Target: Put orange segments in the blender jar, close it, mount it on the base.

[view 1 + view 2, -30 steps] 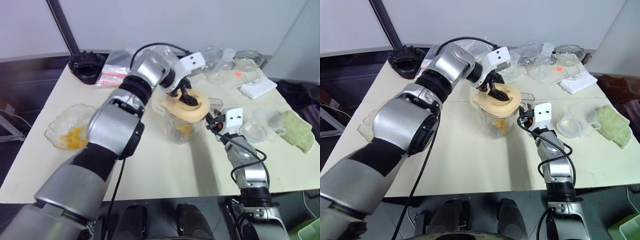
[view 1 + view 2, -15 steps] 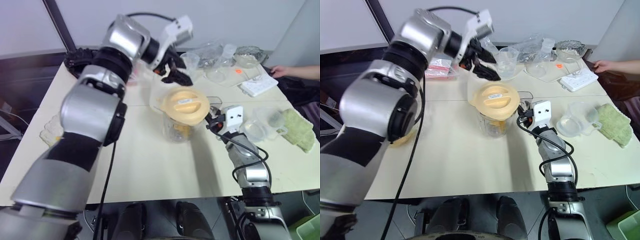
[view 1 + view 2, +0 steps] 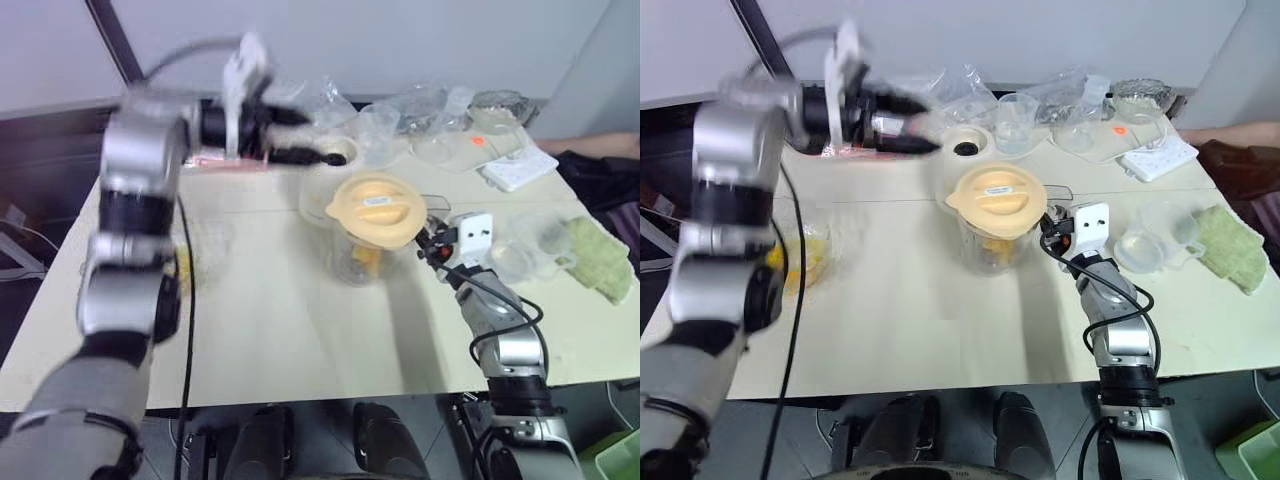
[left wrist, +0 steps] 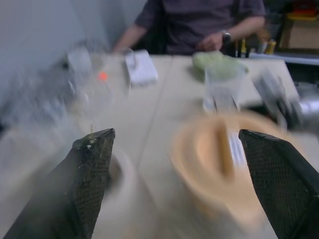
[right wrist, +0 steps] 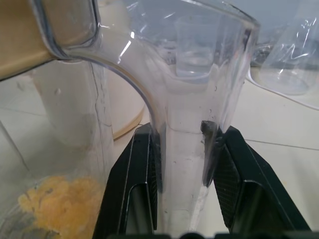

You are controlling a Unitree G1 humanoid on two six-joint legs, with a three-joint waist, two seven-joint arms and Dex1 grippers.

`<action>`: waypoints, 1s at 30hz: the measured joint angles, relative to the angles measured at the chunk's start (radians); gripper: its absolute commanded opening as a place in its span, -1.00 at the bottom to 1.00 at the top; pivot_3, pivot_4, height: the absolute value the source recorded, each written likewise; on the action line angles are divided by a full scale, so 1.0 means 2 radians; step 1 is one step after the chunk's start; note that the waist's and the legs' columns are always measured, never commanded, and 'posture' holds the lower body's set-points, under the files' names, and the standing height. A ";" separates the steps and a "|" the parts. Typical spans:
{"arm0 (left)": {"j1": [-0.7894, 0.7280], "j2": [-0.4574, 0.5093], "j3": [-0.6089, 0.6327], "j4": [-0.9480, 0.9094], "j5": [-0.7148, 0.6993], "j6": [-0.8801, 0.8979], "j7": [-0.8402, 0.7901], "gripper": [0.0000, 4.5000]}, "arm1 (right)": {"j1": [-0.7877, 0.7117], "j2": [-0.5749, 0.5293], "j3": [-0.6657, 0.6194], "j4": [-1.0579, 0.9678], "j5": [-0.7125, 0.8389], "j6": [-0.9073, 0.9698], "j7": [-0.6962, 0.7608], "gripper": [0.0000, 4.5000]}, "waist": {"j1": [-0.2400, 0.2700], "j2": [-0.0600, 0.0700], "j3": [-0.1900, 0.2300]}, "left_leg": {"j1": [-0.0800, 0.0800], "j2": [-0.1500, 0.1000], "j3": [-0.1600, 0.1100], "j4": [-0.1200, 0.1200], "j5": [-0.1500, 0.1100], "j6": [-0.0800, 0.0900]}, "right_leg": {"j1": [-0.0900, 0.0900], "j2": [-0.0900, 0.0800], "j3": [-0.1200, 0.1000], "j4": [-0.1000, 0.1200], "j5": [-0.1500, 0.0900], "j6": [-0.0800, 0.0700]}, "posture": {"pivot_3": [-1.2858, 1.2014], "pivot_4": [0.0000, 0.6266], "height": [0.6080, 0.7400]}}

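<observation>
- Left tool [image 3: 902,128] let go of lid [image 3: 996,194], swung to jar's 10 o'clock, jaws wide, empty.
- Right tool [image 5: 182,149] clamps blender jar [image 3: 990,240] handle.
- Lid on, segments in; base [image 3: 966,147] mount left.

R hand [image 3: 432,246] grips lidded blender jar [image 3: 362,255] handle; L hand [image 3: 325,157] open above base [image 3: 334,152].

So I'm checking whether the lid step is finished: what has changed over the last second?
The left end effector, a second ago pressing on the round cream lid, let go, lifted and swung away to the robot's left, open and empty. The lid stayed on the tall clear plastic blender jar. The right end effector kept its grip on the jar's handle; the squat cream-white base stayed put.
</observation>
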 measured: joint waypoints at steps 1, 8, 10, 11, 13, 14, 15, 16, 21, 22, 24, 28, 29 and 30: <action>0.043 0.011 -0.001 -0.049 -0.007 0.019 0.010 0.85 | -0.001 -0.004 -0.005 -0.003 0.003 0.009 -0.001 -0.58 | 0.003 0.000 0.000 | -0.002 -0.001 -0.001 0.001 0.001 -0.001 | -0.002 -0.001 0.000 0.000 0.000 0.000 | 0.03 -0.52 1.00; 0.148 0.021 0.032 -0.224 -0.066 0.117 0.104 0.85 | -0.024 -0.030 -0.020 -0.004 0.013 0.066 -0.009 -0.58 | 0.012 0.000 0.000 | -0.003 -0.003 0.000 0.003 0.003 0.001 | -0.001 -0.003 -0.001 -0.001 0.000 -0.004 | 0.03 -0.52 1.00; 0.178 0.016 0.035 -0.247 -0.083 0.127 0.128 0.85 | -0.032 -0.040 -0.029 -0.004 0.013 0.076 -0.014 -0.58 | 0.012 0.000 0.000 | -0.003 -0.003 0.000 0.003 0.003 0.001 | -0.001 -0.003 -0.001 -0.001 0.000 -0.004 | 0.03 -0.52 1.00; 0.189 0.010 0.038 -0.256 -0.091 0.132 0.139 0.85 | -0.035 -0.045 -0.034 -0.004 0.013 0.082 -0.018 -0.58 | 0.012 0.000 0.001 | -0.003 -0.003 0.000 0.003 0.004 0.001 | -0.002 -0.003 -0.001 -0.001 0.000 -0.004 | 0.03 -0.52 1.00; 0.202 0.000 0.047 -0.273 -0.113 0.141 0.160 0.85 | -0.046 -0.056 -0.045 -0.004 0.014 0.094 -0.024 -0.58 | 0.011 0.000 0.001 | -0.004 -0.003 0.000 0.002 0.004 0.001 | -0.002 -0.003 -0.001 0.000 0.000 -0.004 | 0.03 -0.52 1.00; 0.206 -0.002 0.052 -0.280 -0.123 0.142 0.169 0.85 | -0.052 -0.059 -0.050 -0.005 0.015 0.102 -0.026 -0.58 | 0.010 0.000 0.001 | -0.004 -0.002 0.000 0.002 0.004 0.001 | -0.002 -0.002 -0.001 0.000 0.000 -0.004 | 0.03 -0.52 1.00; 0.207 -0.007 0.059 -0.286 -0.132 0.142 0.180 0.85 | -0.059 -0.066 -0.054 -0.009 0.017 0.112 -0.027 -0.58 | 0.009 0.000 0.001 | -0.004 -0.002 0.000 0.002 0.004 0.001 | -0.002 -0.002 -0.002 0.000 0.000 -0.004 | 0.03 -0.52 1.00; 0.207 -0.010 0.066 -0.289 -0.140 0.142 0.190 0.85 | -0.066 -0.074 -0.056 -0.016 0.017 0.122 -0.027 -0.58 | 0.008 0.001 0.002 | -0.004 -0.002 0.000 0.002 0.004 0.001 | -0.003 -0.002 -0.002 0.000 0.000 -0.004 | 0.03 -0.52 1.00; 0.211 -0.013 0.083 -0.288 -0.170 0.142 0.229 0.85 | -0.129 -0.106 -0.071 -0.052 0.028 0.178 -0.037 -0.58 | -0.001 0.002 0.002 | -0.003 -0.002 0.000 0.002 0.004 0.001 | -0.003 -0.002 -0.002 0.000 0.001 -0.003 | 0.03 -0.52 1.00; 0.211 -0.012 0.084 -0.288 -0.172 0.142 0.233 0.85 | -0.137 -0.112 -0.083 -0.061 0.030 0.180 -0.041 -0.58 | -0.001 0.002 0.002 | -0.003 -0.002 0.000 0.002 0.004 0.001 | -0.002 -0.001 -0.002 0.000 0.001 -0.003 | 0.03 -0.52 1.00; 0.214 -0.006 0.088 -0.276 -0.175 0.135 0.243 0.85 | -0.258 -0.119 -0.072 0.016 0.029 0.220 -0.054 -0.58 | -0.007 0.006 0.008 | -0.003 -0.003 0.003 0.002 0.005 0.002 | -0.004 -0.002 0.001 0.000 0.002 -0.002 | 0.03 -0.52 1.00; 0.217 0.004 0.087 -0.269 -0.194 0.131 0.250 0.85 | -0.422 -0.129 -0.061 0.119 0.017 0.192 -0.049 -0.58 | -0.013 0.004 0.011 | -0.004 -0.001 0.003 0.001 0.006 0.002 | -0.004 0.000 0.001 0.001 0.004 0.000 | 0.03 -0.52 1.00; 0.216 0.009 0.088 -0.270 -0.198 0.131 0.251 0.85 | -0.442 -0.127 -0.055 0.135 0.014 0.178 -0.044 -0.58 | -0.014 0.003 0.011 | -0.004 -0.001 0.002 0.000 0.006 0.002 | -0.004 0.000 0.001 0.000 0.004 0.000 | 0.03 -0.52 1.00; 0.216 0.015 0.090 -0.270 -0.203 0.131 0.252 0.85 | -0.456 -0.123 -0.050 0.151 0.011 0.166 -0.039 -0.58 | -0.015 0.002 0.010 | -0.004 -0.001 0.002 0.000 0.006 0.002 | -0.004 0.001 0.001 0.001 0.004 0.000 | 0.03 -0.52 1.00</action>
